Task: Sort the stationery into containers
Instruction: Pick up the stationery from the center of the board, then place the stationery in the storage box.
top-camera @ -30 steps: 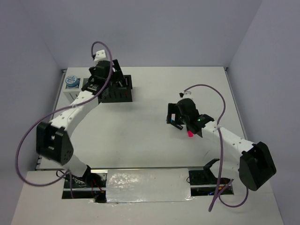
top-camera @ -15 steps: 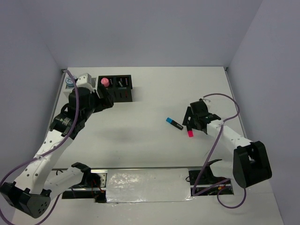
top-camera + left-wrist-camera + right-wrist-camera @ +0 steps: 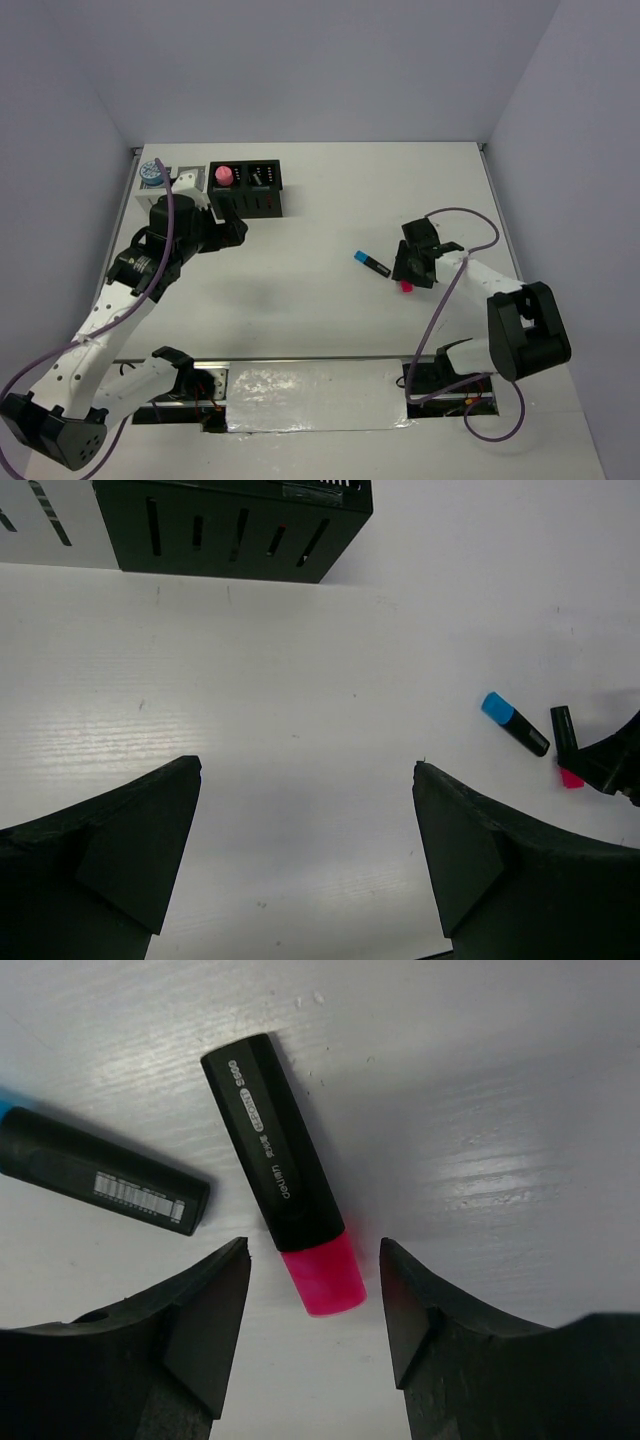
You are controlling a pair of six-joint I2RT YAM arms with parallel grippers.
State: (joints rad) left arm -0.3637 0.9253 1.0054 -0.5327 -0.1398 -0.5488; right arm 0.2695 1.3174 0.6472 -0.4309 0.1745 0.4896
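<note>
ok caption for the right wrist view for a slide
Right pincer open around the pink-capped highlighter lying on the table, blue-capped highlighter beside it

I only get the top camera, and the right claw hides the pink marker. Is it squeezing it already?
Observer: No. In the right wrist view the right claw straddles the pink marker, with a gap at each finger.
Kid: Is the blue marker in the way?
Observer: Its black end lies close to the pink one, not touching.
Kid: Is the left claw carrying something?
Observer: No. Its wrist view shows it open, nothing between the fingers, bare table below.
</note>
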